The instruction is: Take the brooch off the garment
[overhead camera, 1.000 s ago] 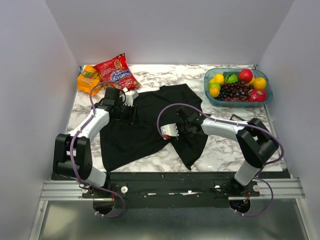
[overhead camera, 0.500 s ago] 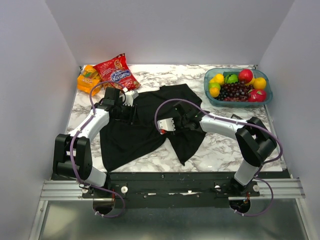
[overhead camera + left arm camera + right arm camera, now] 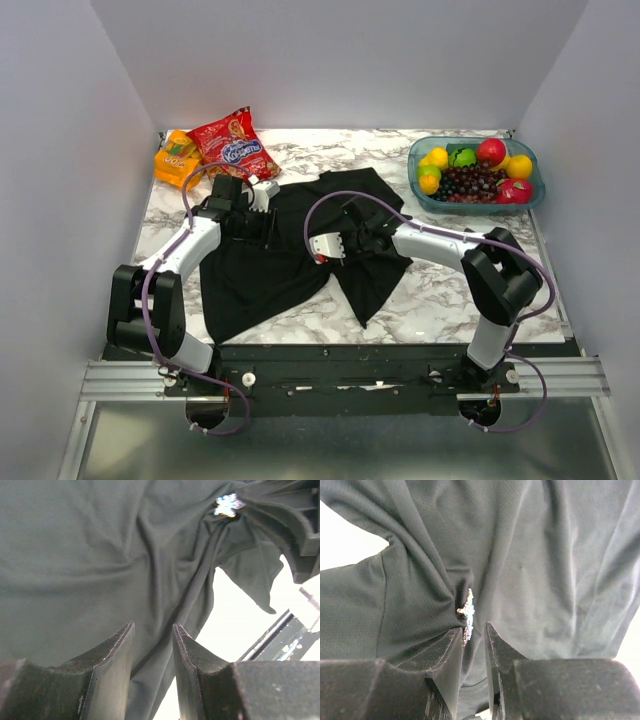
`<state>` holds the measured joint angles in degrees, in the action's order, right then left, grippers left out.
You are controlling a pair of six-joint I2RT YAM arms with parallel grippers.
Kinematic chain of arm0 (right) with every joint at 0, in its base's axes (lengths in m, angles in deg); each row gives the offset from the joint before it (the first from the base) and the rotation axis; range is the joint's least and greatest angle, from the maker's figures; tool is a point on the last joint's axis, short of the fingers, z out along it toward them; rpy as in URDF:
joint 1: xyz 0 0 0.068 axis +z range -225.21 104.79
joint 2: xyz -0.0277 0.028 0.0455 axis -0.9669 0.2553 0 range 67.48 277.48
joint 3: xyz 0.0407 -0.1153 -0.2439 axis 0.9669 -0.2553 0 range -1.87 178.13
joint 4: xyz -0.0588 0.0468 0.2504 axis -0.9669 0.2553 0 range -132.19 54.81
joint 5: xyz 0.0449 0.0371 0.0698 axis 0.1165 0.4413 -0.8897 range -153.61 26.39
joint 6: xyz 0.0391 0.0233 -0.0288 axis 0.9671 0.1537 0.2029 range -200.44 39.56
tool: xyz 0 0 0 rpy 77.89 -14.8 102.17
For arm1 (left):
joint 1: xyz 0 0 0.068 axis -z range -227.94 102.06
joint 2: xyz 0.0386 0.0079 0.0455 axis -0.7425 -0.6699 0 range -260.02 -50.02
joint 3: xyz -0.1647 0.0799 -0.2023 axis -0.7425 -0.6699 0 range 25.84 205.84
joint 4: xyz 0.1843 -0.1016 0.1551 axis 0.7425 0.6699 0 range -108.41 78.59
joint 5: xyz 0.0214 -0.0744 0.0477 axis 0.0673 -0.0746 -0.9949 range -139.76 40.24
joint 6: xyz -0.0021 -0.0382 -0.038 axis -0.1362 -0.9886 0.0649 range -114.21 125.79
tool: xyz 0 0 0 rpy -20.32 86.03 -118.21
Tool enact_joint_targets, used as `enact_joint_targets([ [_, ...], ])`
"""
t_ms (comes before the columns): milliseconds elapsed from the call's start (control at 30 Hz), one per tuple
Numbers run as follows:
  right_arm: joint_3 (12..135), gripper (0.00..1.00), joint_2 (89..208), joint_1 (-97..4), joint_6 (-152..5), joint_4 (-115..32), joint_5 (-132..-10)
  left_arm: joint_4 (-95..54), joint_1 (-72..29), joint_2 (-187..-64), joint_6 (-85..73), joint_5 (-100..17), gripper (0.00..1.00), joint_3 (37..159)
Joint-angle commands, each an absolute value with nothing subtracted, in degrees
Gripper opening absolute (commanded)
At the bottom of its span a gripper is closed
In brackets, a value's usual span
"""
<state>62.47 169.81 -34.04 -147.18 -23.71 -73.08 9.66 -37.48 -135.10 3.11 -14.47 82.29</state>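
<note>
Reading the packaging first: the red snack bag (image 3: 233, 143) at the table's (image 3: 440, 290) far left corner carries a blue oval label, but its lettering is too small to make out, and the orange pack (image 3: 177, 160) beside it shows no legible writing either. A teal bowl (image 3: 420, 195) of fruit stands at the far right. The garment (image 3: 270, 270) lies crumpled across the middle of the table with both arms reaching onto it. From above, the left end effector (image 3: 247, 210) sits on the cloth's far left part and the right end effector (image 3: 326, 245) near its centre. The brooch is too small to find in that view. In the right wrist view the brooch (image 3: 468, 614) glints edge-on where the folds bunch together. It sits right at the mouth of the right end effector (image 3: 474, 632), touching the tip of the finger on the picture's left. Those fingers stand close together with a thin gap, and I cannot tell whether they pinch the brooch. In the left wrist view the brooch (image 3: 227, 504) lies well apart from the left end effector (image 3: 152, 627), up and to the right, where creases converge. The left fingers stand apart with cloth showing in the gap; whether they grip a fold cannot be told.
</note>
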Motion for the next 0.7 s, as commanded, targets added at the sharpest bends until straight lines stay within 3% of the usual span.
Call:
enact_joint_targets([
  [0,66.2,0.25,172.3,-34.3,-143.6,-18.9,-75.0,6.5,-35.8,-138.0,0.4,-9.3,0.45,82.9],
  [133,65.2,0.00,170.3,-34.3,-140.7,-19.2,-75.1,4.3,-34.6,-142.4,-2.6,-5.1,0.44,85.9],
  [333,52.8,0.01,154.4,-34.2,-139.9,-27.5,-83.0,-9.9,-33.9,-147.8,-17.3,9.6,0.41,85.7],
  [667,33.3,0.01,143.5,-33.3,-151.3,-48.3,-83.2,-64.8,-26.8,-156.9,-60.0,22.2,0.47,79.6],
])
